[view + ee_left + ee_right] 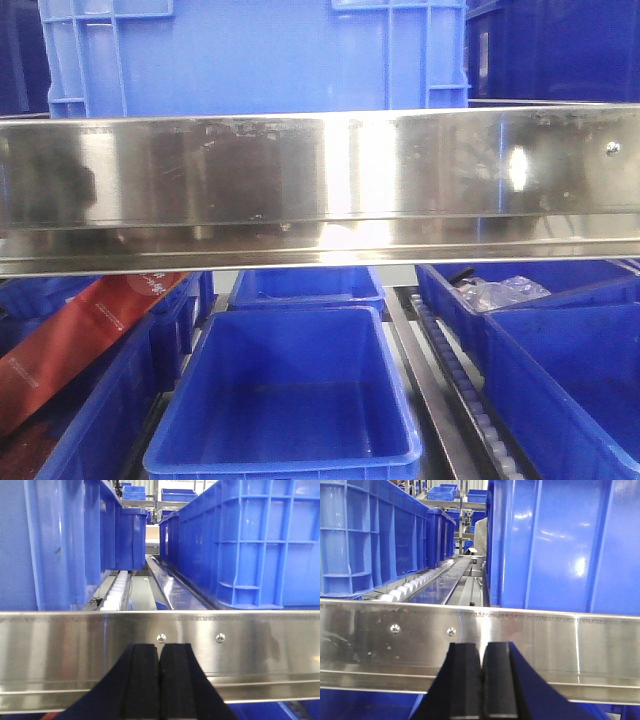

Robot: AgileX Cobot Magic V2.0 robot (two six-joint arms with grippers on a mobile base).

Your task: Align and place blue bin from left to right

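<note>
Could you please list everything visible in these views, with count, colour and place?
Blue bin: one, medium blue, tall, on the upper shelf behind the rail, centre-left in the front view.
Steel rail: one, shiny silver, across the shelf front.
Shallow trays: several, deep blue, on the lower level; the centre one is empty.
Red banner: one, red with pale print, lying across the lower-left trays.
Clear plastic bag: one, transparent, in a lower-right tray.
Roller track: white rollers, between the tall bins.
Left hand: black, shut, empty, in front of the rail.
Right hand: black, shut, empty, in front of the rail.
</note>
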